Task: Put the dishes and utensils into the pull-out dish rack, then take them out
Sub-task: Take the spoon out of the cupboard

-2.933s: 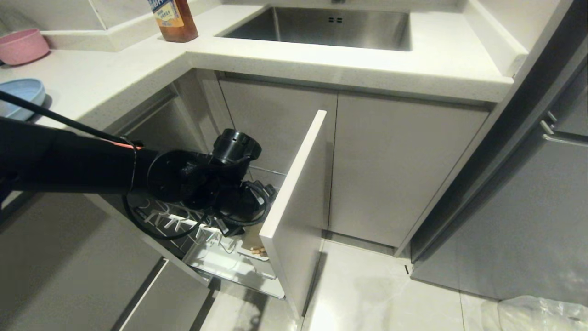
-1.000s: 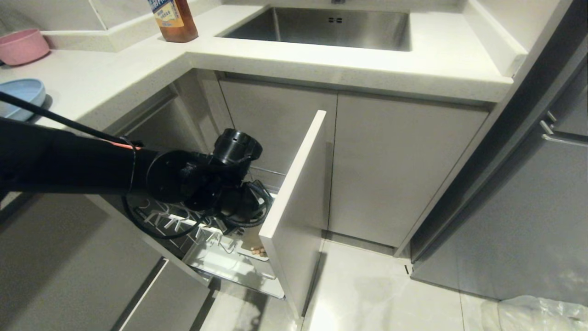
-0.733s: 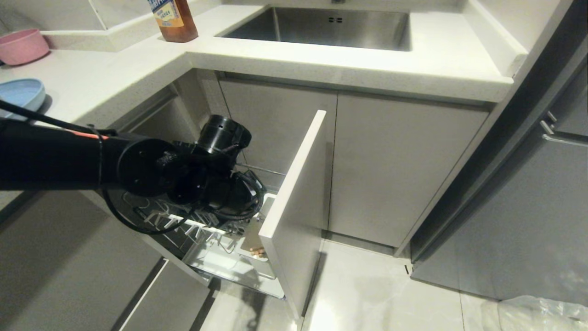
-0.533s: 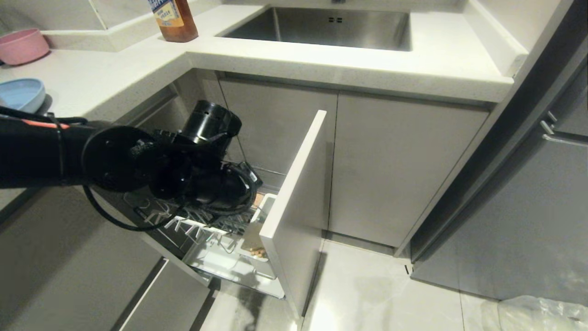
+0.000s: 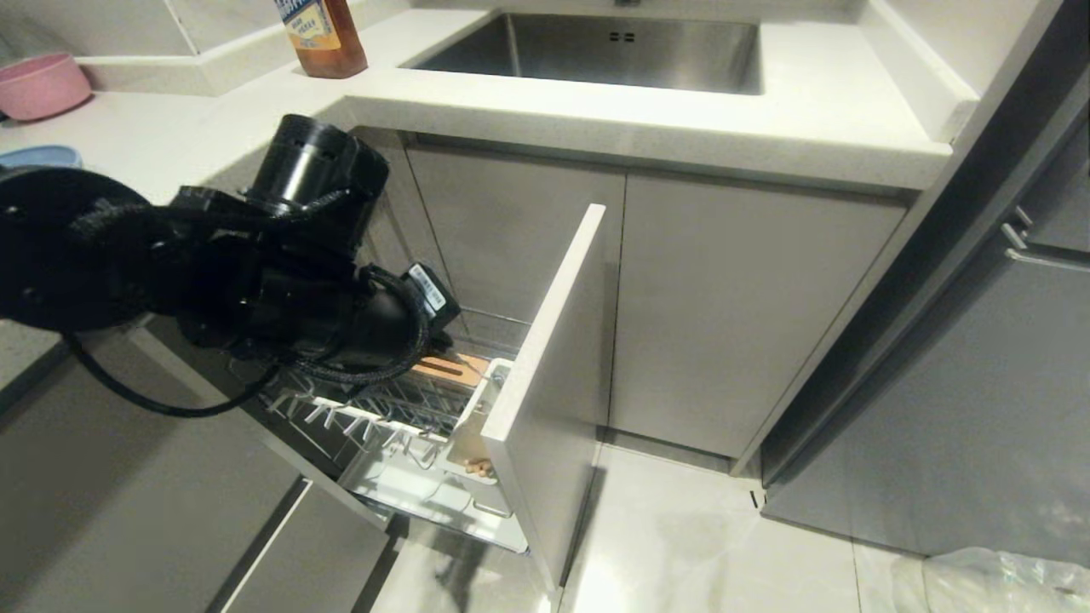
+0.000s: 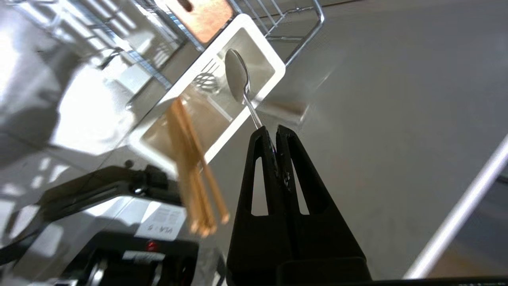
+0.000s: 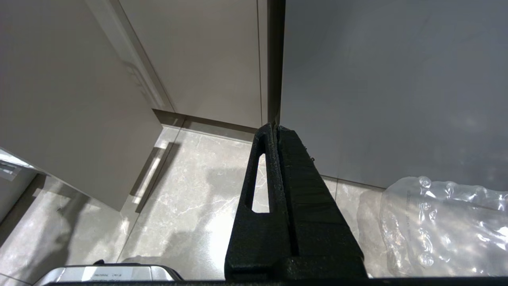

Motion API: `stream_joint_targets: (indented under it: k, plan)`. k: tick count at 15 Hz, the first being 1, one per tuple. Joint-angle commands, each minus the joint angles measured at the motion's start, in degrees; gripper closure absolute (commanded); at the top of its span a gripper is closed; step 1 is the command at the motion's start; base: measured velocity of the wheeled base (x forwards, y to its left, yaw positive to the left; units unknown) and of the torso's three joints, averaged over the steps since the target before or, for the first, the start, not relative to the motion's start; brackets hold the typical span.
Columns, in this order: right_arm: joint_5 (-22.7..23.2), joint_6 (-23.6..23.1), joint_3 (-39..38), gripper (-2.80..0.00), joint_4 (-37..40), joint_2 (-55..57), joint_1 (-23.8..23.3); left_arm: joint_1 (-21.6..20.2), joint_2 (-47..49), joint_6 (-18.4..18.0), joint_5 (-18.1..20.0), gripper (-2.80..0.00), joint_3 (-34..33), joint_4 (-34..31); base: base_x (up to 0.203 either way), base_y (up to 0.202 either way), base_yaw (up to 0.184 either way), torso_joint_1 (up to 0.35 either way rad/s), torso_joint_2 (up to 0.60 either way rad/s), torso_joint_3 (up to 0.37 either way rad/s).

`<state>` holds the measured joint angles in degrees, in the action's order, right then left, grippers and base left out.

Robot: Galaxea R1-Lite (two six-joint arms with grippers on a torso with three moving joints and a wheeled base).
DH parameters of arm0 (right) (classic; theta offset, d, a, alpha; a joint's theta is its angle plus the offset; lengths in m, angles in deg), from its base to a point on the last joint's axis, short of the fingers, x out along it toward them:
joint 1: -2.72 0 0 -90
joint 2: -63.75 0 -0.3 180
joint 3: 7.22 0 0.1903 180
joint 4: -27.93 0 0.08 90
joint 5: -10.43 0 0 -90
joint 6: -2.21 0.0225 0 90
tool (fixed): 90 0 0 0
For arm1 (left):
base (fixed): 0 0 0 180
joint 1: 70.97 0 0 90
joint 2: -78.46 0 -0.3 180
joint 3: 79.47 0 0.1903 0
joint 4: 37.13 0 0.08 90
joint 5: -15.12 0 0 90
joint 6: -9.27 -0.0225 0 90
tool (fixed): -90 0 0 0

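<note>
A: What is the biggest thing here?
B: The pull-out dish rack (image 5: pixel 400 409), a chrome wire basket with white-tipped prongs behind a pale grey drawer front (image 5: pixel 553 375), drawn out below the white stone counter (image 5: pixel 596 111).

A: And the arm?
B: The black left gripper (image 6: pixel 275 131) hangs above the rack's front end, its two fingers pressed together on the handle of a small shiny metal spoon (image 6: pixel 238 79). The spoon's bowl is over the white utensil cup (image 6: pixel 214 103).

A: Anything else in that cup?
B: Several long thin light-wood chopsticks (image 6: pixel 194 167), leaning out of its other compartment.

A: The other arm?
B: The right gripper (image 7: pixel 276 131) is closed on nothing, pointed nearly level toward the cabinet and the grey fridge door beside a clear plastic bag (image 7: pixel 440 226).

A: Any dishes?
B: A light-blue plate (image 5: pixel 38 157) sits on the counter, mostly hidden by the arm.
</note>
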<state>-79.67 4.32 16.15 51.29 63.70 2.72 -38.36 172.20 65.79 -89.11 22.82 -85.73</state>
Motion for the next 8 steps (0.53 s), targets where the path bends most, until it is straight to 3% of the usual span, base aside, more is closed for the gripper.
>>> stream_joint_targets:
  k: [1,8]
  plan:
    - [0.01,0.00,0.00,0.00,0.00,0.05,0.00,0.66,-2.16,0.34,-1.25,0.00,1.23,-1.77,0.000,0.000,0.000,0.000,0.00,0.000]
    - [0.01,0.00,0.00,0.00,0.00,0.05,0.00,3.82,-8.86,0.18,-3.25,0.00,2.96,-3.48,0.000,0.000,0.000,0.000,0.00,0.000]
